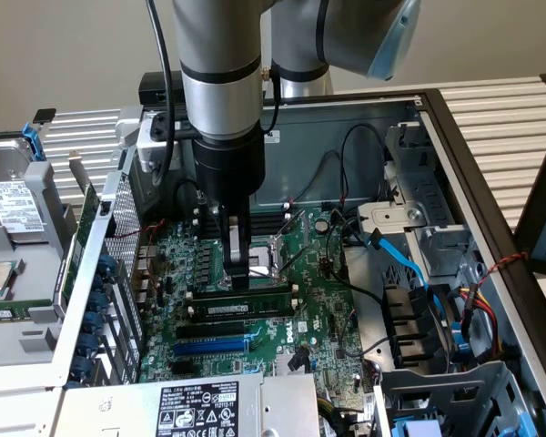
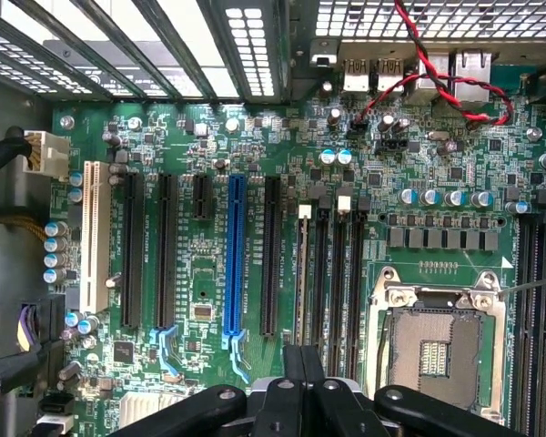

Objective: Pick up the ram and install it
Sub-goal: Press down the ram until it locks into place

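The ram (image 1: 255,303) is a long dark-green stick with a white label. It stands on edge in a black memory slot on the motherboard (image 1: 309,309), just in front of the CPU socket (image 1: 271,255). From the wrist view the ram (image 2: 302,273) appears edge-on as a thin strip beside the black memory slots (image 2: 337,273). My gripper (image 1: 239,269) points straight down, with its tips at the ram's top edge, left of the stick's middle. The black fingers (image 2: 291,364) are pressed together with nothing between them. I cannot tell whether the tips touch the ram.
A blue expansion slot (image 1: 209,346) lies in front of the ram. Black cables and a blue cable (image 1: 405,259) cross the case on the exterior view's right. A labelled power supply (image 1: 196,410) sits at the front, and a drive cage (image 1: 18,218) stands outside on the left.
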Motion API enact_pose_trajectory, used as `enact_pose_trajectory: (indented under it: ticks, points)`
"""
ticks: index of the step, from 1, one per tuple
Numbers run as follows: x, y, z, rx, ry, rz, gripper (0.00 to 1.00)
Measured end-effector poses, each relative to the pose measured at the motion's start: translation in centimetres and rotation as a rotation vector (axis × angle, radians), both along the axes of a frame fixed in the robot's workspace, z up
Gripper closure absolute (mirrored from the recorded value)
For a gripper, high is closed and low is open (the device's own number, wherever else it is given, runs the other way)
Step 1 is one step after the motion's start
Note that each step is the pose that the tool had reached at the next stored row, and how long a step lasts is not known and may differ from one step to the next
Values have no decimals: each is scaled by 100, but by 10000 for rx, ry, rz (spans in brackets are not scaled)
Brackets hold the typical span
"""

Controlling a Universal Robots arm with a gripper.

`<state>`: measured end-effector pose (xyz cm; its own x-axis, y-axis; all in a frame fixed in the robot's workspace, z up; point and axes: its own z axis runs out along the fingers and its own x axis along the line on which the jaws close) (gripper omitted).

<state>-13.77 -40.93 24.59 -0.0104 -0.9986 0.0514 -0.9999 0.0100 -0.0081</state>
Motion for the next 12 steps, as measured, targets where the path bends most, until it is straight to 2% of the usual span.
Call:
enact_pose_trajectory:
  ticks: [8, 12]
  points:
    - [0, 0, 0, 1, -1, -112, 89]
    - [0, 0, 0, 0, -1, -678, 89]
